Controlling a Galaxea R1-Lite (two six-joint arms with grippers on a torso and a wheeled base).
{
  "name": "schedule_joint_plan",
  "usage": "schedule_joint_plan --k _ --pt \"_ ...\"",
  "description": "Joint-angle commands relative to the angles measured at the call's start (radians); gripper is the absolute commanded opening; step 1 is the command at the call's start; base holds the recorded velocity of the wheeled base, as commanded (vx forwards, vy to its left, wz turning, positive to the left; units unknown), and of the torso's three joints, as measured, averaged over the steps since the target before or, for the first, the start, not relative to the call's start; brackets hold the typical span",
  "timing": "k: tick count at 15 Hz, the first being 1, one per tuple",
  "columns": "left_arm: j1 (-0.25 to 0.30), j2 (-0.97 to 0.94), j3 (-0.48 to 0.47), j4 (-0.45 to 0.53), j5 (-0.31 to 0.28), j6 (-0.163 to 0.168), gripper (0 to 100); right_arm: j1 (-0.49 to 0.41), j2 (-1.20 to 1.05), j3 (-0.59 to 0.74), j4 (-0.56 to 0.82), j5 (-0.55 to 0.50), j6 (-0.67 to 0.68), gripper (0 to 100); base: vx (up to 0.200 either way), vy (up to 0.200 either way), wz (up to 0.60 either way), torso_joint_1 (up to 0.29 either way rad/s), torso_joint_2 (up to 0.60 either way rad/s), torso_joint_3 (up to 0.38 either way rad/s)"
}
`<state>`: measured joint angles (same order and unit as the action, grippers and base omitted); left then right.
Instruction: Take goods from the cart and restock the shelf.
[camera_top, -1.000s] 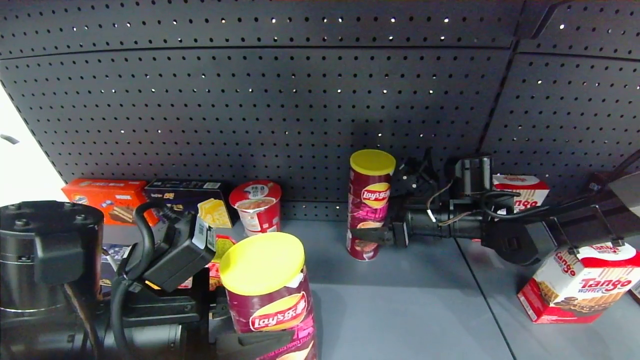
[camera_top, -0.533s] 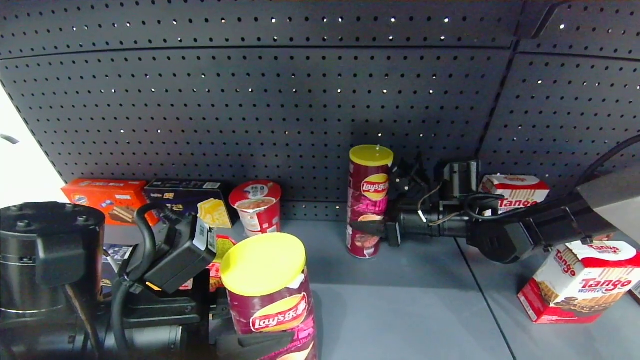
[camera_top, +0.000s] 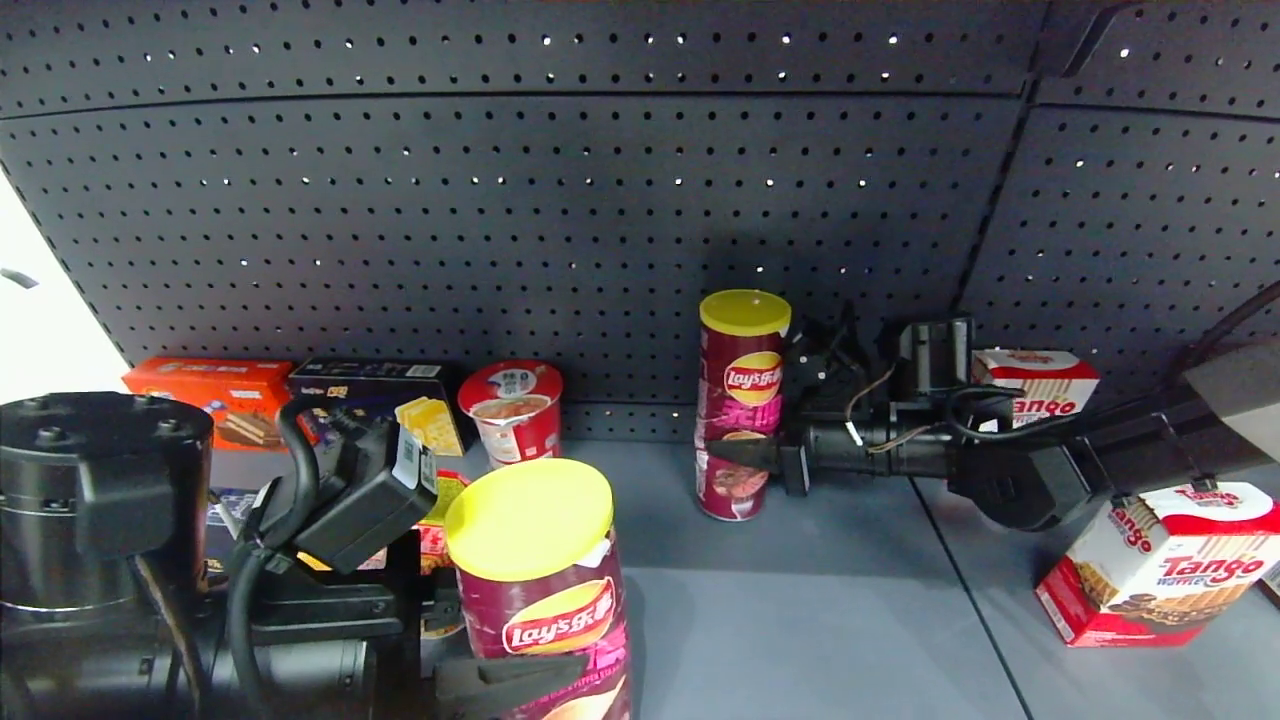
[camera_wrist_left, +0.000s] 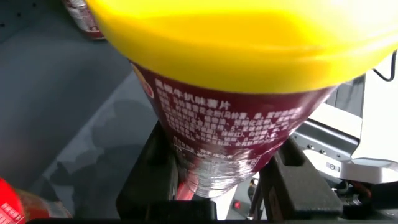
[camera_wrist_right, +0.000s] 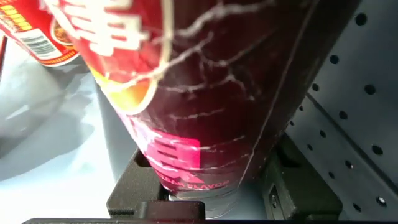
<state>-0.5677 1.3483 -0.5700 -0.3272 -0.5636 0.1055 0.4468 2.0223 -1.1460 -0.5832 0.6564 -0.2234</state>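
A maroon chips can with a yellow lid (camera_top: 742, 385) stands upright at the back of the grey shelf (camera_top: 820, 600), close to the pegboard wall. My right gripper (camera_top: 742, 462) is shut on its lower half, reaching in from the right. The right wrist view has that can (camera_wrist_right: 211, 93) between the jaws of the right gripper (camera_wrist_right: 205, 196). A second, identical chips can (camera_top: 545, 590) is held upright at the front left, with my left gripper (camera_top: 515, 685) shut on its lower part. In the left wrist view this can (camera_wrist_left: 236, 124) stands clamped in the left gripper (camera_wrist_left: 217, 196).
A red cup of noodles (camera_top: 512, 412), a dark box (camera_top: 385, 395) and an orange box (camera_top: 215, 395) line the back left. Two wafer boxes sit on the right, one at the back (camera_top: 1035, 390), one nearer (camera_top: 1165, 565). The shelf's middle front is bare.
The right gripper has closed on its can. The left gripper's can has stayed at about the same height.
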Motion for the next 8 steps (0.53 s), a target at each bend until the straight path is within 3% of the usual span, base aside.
schedule_joint_plan --k 1,8 --pt "0.0 -0.001 -0.008 -0.01 -0.001 0.0 0 0.003 -0.054 0.025 0.002 -0.014 -0.001 0 0.0 0.0 0.0 0.0 0.0 0.0" --pt "0.003 -0.005 -0.064 -0.01 -0.001 0.002 0 0.018 -0.215 0.193 -0.03 -0.069 -0.001 0 0.0 0.0 0.0 0.0 0.0 0.0"
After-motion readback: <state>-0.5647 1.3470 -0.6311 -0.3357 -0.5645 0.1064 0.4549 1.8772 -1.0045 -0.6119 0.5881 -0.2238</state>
